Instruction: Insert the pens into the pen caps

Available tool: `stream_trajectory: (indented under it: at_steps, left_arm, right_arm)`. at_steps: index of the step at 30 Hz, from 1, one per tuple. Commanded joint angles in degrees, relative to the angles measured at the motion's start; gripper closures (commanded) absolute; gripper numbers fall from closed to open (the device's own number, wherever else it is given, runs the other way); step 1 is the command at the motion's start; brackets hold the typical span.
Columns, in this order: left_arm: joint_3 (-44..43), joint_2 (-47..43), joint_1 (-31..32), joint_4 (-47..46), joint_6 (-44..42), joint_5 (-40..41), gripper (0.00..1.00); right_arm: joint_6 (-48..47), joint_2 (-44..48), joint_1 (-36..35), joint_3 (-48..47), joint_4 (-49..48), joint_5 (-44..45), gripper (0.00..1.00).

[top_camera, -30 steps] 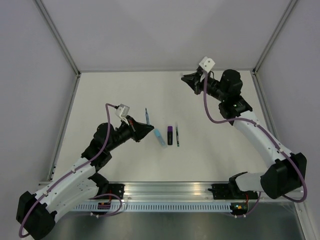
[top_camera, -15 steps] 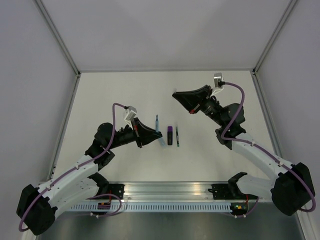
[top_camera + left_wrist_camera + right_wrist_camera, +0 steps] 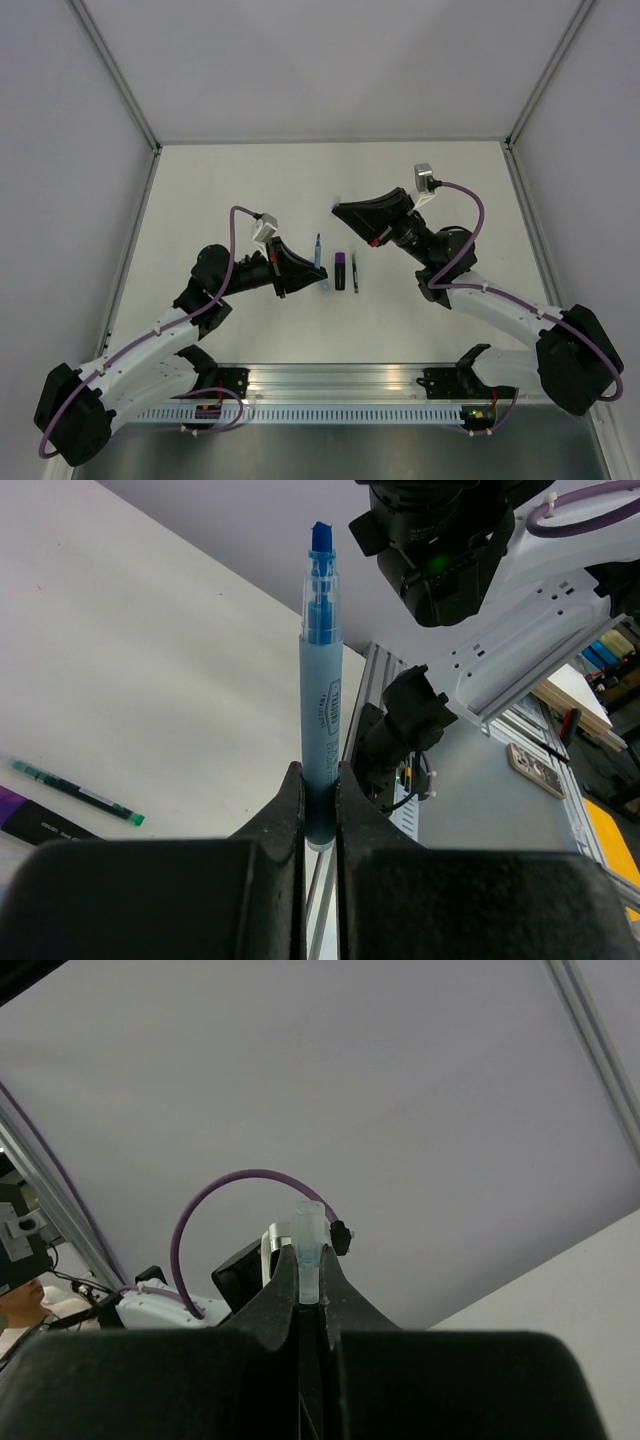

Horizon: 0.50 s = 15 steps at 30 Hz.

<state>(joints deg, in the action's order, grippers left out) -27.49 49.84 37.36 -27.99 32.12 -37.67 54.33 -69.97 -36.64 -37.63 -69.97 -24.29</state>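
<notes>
Left claw (image 3: 320, 780): pressed tight on the lower barrel of the thin blue pen (image 3: 320, 700), whose blue nib end stands well clear of the fingertips.
Right claw (image 3: 309, 1278): pinching a small, pale, see-through cap (image 3: 308, 1230) by its lower half. What looks like the open mouth points away from the fingers.
Gap between the claws: in the top view they face one another, near but apart. The nib has not entered the cap.
Step in hand (judged): bringing the pen nib and the cap mouth together in the air.
Doing it well: line up the two axes before closing the gap, and check the line in both wrist views. Then push straight along the barrel, slowly. The low grip leaves a long free length of pen that can swing. The thin pinch on the cap may let it pivot under a sideways push.
Beside the left claw, toward the right arm: a light-blue highlighter (image 3: 326, 283), a black marker (image 3: 340, 270) and a thin dark pen (image 3: 354, 273) lie side by side on the table (image 3: 230, 180).
Writing: dark print runs along the blue pen's barrel, too small to read. No brand can be made out.
</notes>
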Motion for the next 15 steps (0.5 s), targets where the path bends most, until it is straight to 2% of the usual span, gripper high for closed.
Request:
stream_trajectory:
  at_steps: [1, 15]
  left_arm:
    - [-2.31, -0.27, 0.25, -3.04, -0.39, -1.70, 0.98]
    - [-2.13, -1.06, 0.17, -2.86, -0.56, -1.62, 0.98]
  right_arm:
    - [0.08, -0.78, -2.20, 0.54, -5.88, 0.82, 1.00]
    - [-3.09, -4.47, -4.49, 0.10, -5.44, -0.14, 1.00]
